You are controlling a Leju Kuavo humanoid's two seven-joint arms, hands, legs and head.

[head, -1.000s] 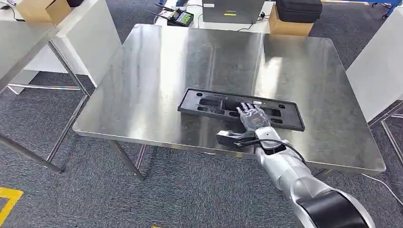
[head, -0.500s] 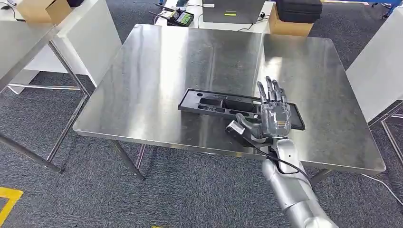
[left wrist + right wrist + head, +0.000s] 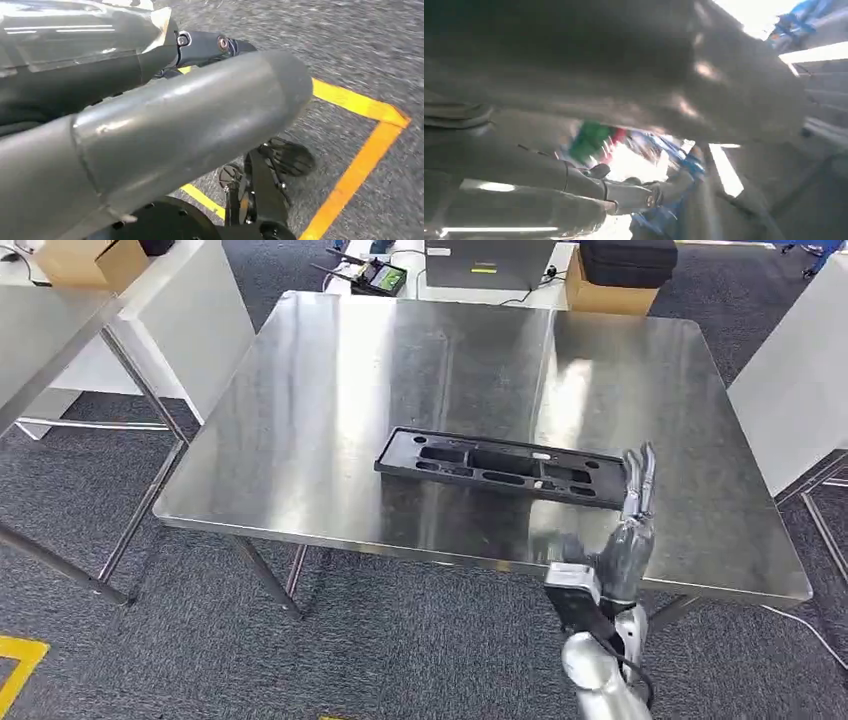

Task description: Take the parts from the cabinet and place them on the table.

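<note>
Black part (image 3: 505, 468) flat on steel surface (image 3: 330, 390); we judge it light, stiff, best gripped at long edge. Right hand (image 3: 630, 530) empty, fingers extended; left hand (image 3: 150, 130) state we cannot tell.

Bright overhead glare on steel table (image 3: 330, 390); wrist views blurred.

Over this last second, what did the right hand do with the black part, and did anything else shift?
The right hand let go of the black part, lifted off it and drew back toward the robot, fingers now open and pointing up. The part stayed flat on the steel table, unmoved.
</note>
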